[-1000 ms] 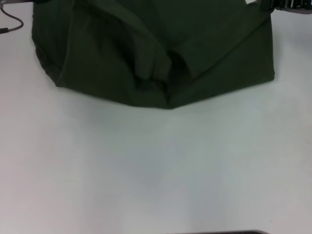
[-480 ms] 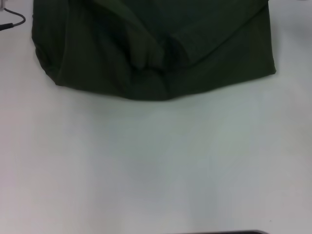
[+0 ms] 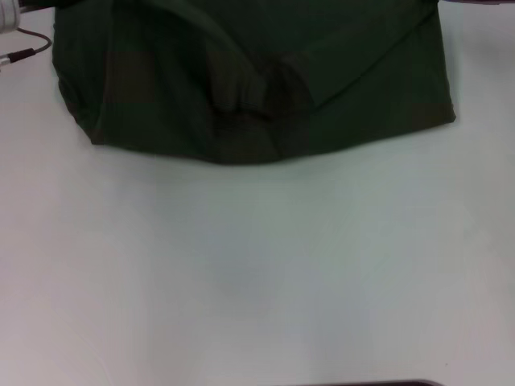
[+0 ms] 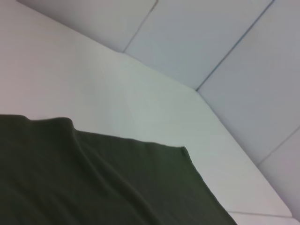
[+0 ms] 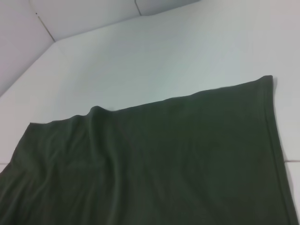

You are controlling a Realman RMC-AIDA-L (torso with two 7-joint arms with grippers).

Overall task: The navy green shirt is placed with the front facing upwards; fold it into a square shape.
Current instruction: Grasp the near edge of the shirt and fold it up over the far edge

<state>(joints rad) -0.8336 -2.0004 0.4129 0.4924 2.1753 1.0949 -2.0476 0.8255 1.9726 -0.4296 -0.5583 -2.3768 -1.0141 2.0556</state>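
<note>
Left arm [image 3: 10, 14]: I see only sliver with cable at far-left top of head view; jaws out of sight, can't tell their state. Navy green shirt [image 3: 257, 80] lies bunched on far part of white desk [image 3: 257, 273], folded layers overlapping, sleeve puckered near middle. Wrist views show rumpled green fabric, hem wavy. Right arm barely at top-right edge; jaws' state I can't tell.

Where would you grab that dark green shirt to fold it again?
Probably at the two near corners of the navy green shirt, one at each end of its near edge. That edge lies on the white table facing the robot, with open table in front, so coming in from the near side looks simplest.
</note>
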